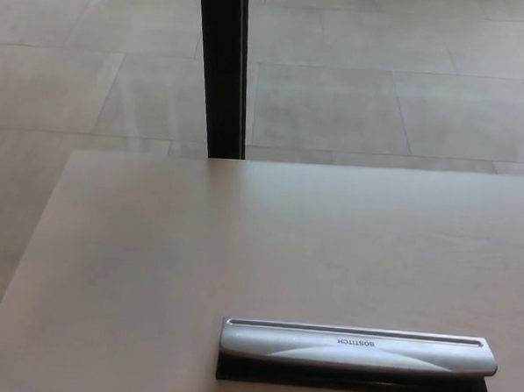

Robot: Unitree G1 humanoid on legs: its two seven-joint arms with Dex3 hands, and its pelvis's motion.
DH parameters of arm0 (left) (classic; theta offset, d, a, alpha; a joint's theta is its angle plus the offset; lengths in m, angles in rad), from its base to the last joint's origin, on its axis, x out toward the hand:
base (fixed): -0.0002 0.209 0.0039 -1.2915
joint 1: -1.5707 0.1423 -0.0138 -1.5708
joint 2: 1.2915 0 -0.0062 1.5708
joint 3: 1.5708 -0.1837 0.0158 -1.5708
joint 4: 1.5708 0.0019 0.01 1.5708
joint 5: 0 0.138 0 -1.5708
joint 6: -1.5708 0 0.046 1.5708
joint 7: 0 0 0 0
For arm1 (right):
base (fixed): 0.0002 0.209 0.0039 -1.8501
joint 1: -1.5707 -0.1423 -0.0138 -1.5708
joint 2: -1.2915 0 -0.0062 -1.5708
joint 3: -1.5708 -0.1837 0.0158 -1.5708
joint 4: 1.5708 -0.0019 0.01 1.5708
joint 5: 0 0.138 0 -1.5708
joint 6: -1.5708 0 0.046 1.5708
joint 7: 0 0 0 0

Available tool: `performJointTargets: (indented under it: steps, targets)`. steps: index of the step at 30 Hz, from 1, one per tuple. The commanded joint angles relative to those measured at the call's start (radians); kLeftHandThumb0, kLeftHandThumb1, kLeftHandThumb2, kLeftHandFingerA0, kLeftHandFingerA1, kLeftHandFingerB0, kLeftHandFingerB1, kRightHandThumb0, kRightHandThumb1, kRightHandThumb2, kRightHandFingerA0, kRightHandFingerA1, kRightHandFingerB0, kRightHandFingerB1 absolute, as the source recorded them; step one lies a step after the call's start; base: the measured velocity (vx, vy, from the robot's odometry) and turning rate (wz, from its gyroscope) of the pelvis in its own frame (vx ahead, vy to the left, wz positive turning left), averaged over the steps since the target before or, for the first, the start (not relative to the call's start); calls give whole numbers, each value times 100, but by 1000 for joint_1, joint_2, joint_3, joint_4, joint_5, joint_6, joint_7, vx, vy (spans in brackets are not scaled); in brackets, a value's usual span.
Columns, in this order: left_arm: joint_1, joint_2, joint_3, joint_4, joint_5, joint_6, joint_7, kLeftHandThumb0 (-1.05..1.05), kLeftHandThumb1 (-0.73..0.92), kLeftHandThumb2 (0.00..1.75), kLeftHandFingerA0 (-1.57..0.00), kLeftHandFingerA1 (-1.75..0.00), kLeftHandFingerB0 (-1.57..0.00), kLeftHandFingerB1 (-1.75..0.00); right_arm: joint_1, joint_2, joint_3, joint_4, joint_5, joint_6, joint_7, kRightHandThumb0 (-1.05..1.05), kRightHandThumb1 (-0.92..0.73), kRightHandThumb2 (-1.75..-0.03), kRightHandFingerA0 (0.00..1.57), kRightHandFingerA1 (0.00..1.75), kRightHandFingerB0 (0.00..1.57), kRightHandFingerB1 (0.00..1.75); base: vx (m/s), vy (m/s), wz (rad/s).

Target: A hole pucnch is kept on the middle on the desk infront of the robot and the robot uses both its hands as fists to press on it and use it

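Note:
A long silver hole punch (357, 348) with a black base lies crosswise on the light wooden desk (242, 248), near the desk's front edge and right of centre. Its lever carries small dark lettering, seen upside down. Neither of my hands shows in the head view.
A black vertical post (222, 71) stands just behind the desk's far edge. Beyond it is a grey tiled floor (382, 79). The desk's left edge runs diagonally down the left side of the picture.

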Motion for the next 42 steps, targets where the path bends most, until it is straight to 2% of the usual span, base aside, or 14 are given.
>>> performJointTargets:
  steps: [1,3,4,5,6,8,9,10,15,16,18,21,28,42]
  targets:
    - [-14,-283,-464,-604,-110,193,0,-24,57,117,-100,-175,-77,-141,113,373,463,-709,66,14,-75,-26,-73,-95,98,175,75,127,0,0,0]
    - [42,-330,-554,-607,-100,198,-21,-22,59,119,-96,-175,-71,-161,160,461,543,-666,-11,-88,-35,-24,-73,-101,102,175,76,135,0,0,0]
    - [67,-361,-593,-604,-103,199,-20,-23,62,116,-98,-175,-70,-159,184,492,573,-649,-40,-118,-24,-24,-72,-102,102,175,78,134,0,0,0]
    - [90,-387,-632,-614,-84,223,-1,-24,62,116,-95,-175,-77,-149,212,508,602,-636,-58,-136,1,-22,-70,-109,124,175,76,130,0,0,0]
    - [108,-398,-660,-622,-77,248,8,-27,65,111,-97,-175,-66,-161,230,517,620,-622,-61,-150,24,-22,-67,-113,124,175,77,132,0,0,0]
    - [114,-408,-668,-625,-72,260,9,-27,65,111,-97,-175,-66,-161,234,522,627,-620,-66,-152,32,-22,-67,-113,124,175,77,132,0,0,0]
    - [150,-439,-724,-619,-58,264,19,-26,70,104,-96,-175,-65,-155,264,541,656,-606,-60,-130,44,-26,-67,-108,105,175,77,132,0,0,0]
    - [174,-464,-768,-600,-39,262,34,-24,71,101,-96,-175,-60,-153,294,530,687,-593,-77,-109,62,-27,-70,-105,103,175,72,135,0,0,0]
    - [268,-587,-861,-519,-3,223,117,-24,76,98,-89,-175,-49,-151,381,520,775,-543,-152,-132,98,-21,-68,-106,98,175,68,129,0,0,0]
    - [294,-615,-883,-497,15,203,142,-22,81,97,-88,-175,-44,-155,403,509,797,-542,-175,-125,95,-21,-67,-107,99,175,62,140,0,0,0]
    - [327,-656,-924,-440,28,164,192,-20,81,101,-86,-175,-45,-161,432,504,826,-514,-207,-161,104,-21,-63,-118,103,175,71,138,0,0,0]
    - [343,-650,-961,-388,29,130,222,-17,78,108,-86,-175,-51,-165,469,504,865,-508,-217,-165,93,-30,-71,-101,101,175,69,146,0,0,0]
    - [340,-649,-990,-333,11,102,258,-21,74,116,-85,-175,-55,-175,482,486,887,-478,-229,-193,93,-32,-60,-113,106,175,66,159,0,0,0]
    - [298,-708,-929,-83,89,-118,438,-18,68,121,-97,-175,-57,-173,456,492,914,-279,-302,-346,77,-33,-61,-109,109,175,71,157,0,0,0]
